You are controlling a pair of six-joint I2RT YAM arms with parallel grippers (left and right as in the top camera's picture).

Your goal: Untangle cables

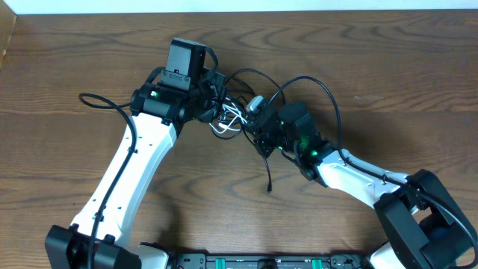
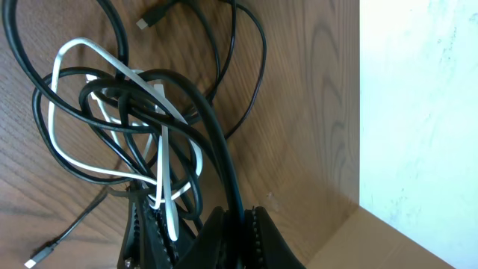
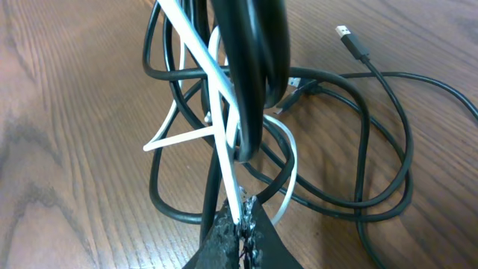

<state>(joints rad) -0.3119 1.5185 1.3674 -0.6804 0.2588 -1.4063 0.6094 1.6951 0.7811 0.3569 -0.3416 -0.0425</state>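
- Brown wood-grain table [image 1: 75, 45], matte finish, with the whole mess sitting around the middle of it between the two arms.
- The black cable [image 2: 213, 127] is thin, round and a bit glossy, kind of rubbery looking. It throws wide loops over the wood.
- The white cable [image 2: 160, 161] is just as skinny and smooth. It's threaded through the black loops and has one sharp kink.
- The tangle [image 1: 231, 116] itself is right between the two grippers, both cords wound around each other.
- The left gripper [image 2: 224, 239] is black with ridged pads and is closed on the black cable, which runs straight down between them. The white one slips past just beside one pad.
- The right gripper [image 3: 243, 224] has its dark tips pinched tight on the white cable, which runs up from them in a straight, taut line.
- A USB plug [image 3: 351, 41], silver metal tip on a black moulded body, lies flat on the wood apart from the knot.
- Another black plug end [image 1: 269, 187] lies on the table nearer the front edge.
- The arms are smooth white shells with black joints, each showing a small green light.
- There's a pale sticker [image 1: 177, 75] on the black box at the left wrist, way too small to read.
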